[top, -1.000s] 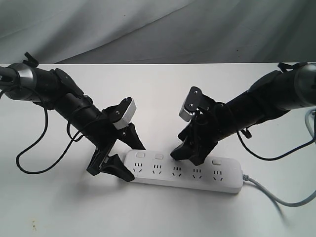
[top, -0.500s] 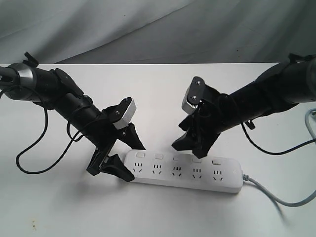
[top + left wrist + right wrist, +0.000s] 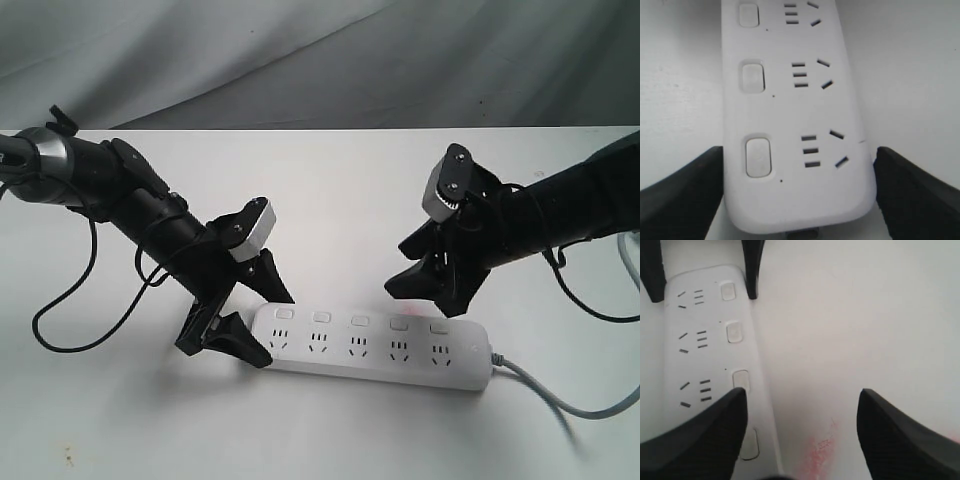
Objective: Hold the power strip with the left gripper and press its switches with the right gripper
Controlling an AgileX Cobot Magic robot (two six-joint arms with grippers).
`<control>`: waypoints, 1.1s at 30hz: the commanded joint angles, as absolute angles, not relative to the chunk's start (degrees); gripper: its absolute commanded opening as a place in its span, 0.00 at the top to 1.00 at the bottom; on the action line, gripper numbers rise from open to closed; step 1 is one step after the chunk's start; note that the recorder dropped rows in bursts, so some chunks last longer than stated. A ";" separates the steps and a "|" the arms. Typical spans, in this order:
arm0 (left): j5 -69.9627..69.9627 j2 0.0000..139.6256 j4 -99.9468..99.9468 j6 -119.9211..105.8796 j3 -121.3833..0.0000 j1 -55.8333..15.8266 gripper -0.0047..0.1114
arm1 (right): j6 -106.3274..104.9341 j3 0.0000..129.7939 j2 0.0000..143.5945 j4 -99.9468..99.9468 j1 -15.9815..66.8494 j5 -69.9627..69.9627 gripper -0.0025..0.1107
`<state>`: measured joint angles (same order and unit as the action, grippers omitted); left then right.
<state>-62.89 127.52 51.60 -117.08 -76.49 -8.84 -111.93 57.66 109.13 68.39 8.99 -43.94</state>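
Gripping power strip (image 3: 380,364) end, left hand (image 3: 799,152) low; right hand (image 3: 802,396) spread above switches (image 3: 359,321).

White table (image 3: 330,180), grey backdrop cloth (image 3: 300,60)

- Table (image 3: 330,190): bare white surface lay open behind the arms, between them and along the near edge.
- Power strip (image 3: 375,347): left end was clamped on both long sides by the left gripper (image 3: 275,328), which closed off approach there.
- Switches (image 3: 360,321): row was uncovered from above.
- Right gripper (image 3: 395,270): hung raised over the strip's right half, fingers spread wide.
- Grey cord (image 3: 560,395): crossed the near-right table.
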 commanded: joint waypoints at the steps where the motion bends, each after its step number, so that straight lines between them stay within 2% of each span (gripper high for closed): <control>1: -62.88 127.54 51.69 -117.36 -76.26 -9.27 0.96 | -114.74 56.06 109.03 71.35 8.64 -42.97 0.46; 33: -62.88 127.54 51.69 -117.34 -76.26 -9.27 0.96 | -111.56 55.87 115.24 65.55 8.64 -38.20 0.46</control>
<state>-62.89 127.52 51.60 -117.19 -76.49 -8.84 -111.71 56.17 114.90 69.45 8.99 -41.75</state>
